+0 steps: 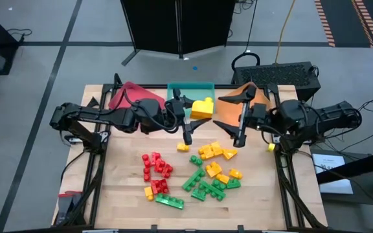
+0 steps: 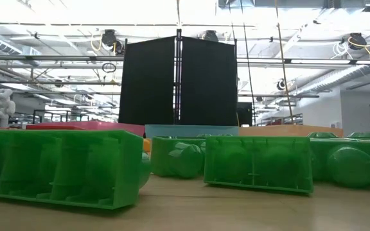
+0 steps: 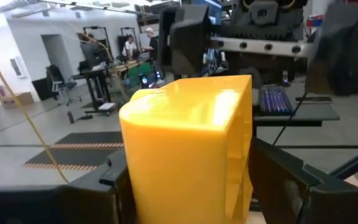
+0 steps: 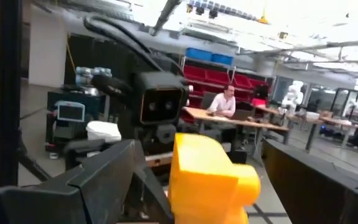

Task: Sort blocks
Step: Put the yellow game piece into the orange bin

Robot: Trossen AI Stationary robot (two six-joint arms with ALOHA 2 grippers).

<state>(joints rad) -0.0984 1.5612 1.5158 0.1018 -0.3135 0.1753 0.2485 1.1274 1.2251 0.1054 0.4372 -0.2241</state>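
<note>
left fingers (image 3: pixel 272 174) clamp the yellow block (image 3: pixel 188 146); right fingers (image 4: pixel 316 180) spread wide, empty.

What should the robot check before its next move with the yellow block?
1. Left gripper shut on yellow block: ok.
2. Right gripper open: ok.
3. Right gripper facing the block: ok.
4. Right gripper touching the block: cannot tell.
5. Block above teal tray: ok.
6. Pile on the table sorted: not ok, colours lie mixed.
</note>
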